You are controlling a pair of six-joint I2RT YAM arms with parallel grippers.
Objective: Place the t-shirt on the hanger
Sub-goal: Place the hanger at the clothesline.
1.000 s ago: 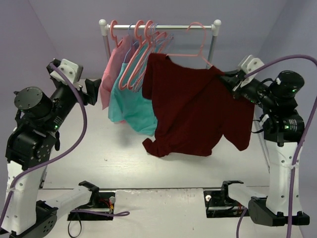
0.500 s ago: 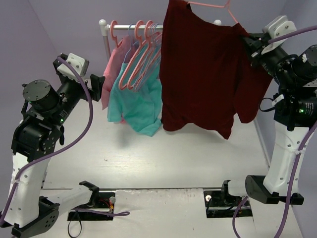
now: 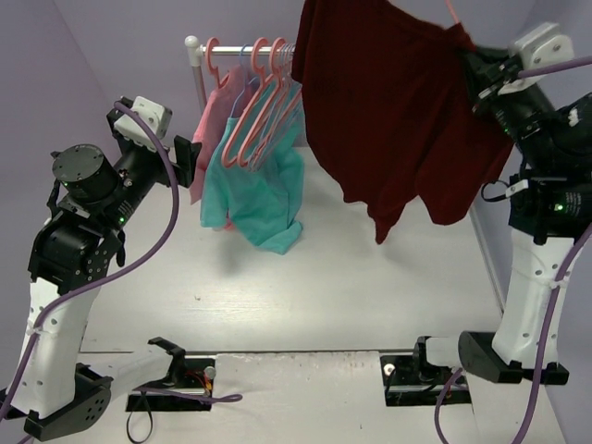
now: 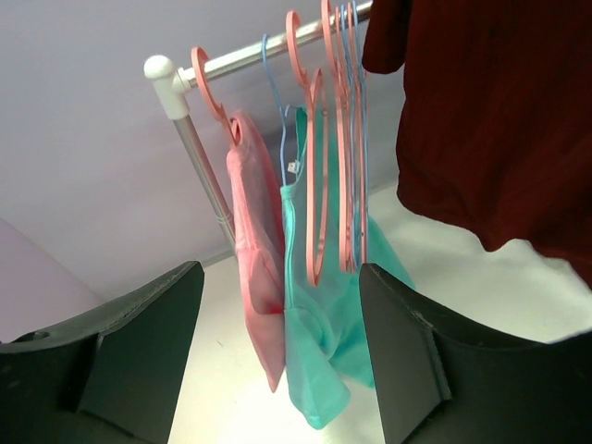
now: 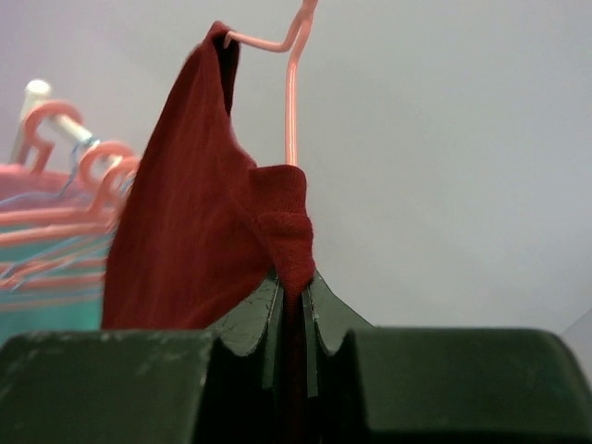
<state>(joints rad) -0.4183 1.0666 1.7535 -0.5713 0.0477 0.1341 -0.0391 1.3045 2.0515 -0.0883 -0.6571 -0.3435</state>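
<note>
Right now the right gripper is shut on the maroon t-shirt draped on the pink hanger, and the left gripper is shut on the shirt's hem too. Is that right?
Not quite. The left gripper is open and holds nothing, away from the t-shirt, as the left wrist view shows. The right gripper is indeed shut on the t-shirt draped on the hanger.

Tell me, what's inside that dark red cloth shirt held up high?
A thin salmon-pink hanger; only its top shows above the dark red shirt. Cloth covers its frame.
</note>
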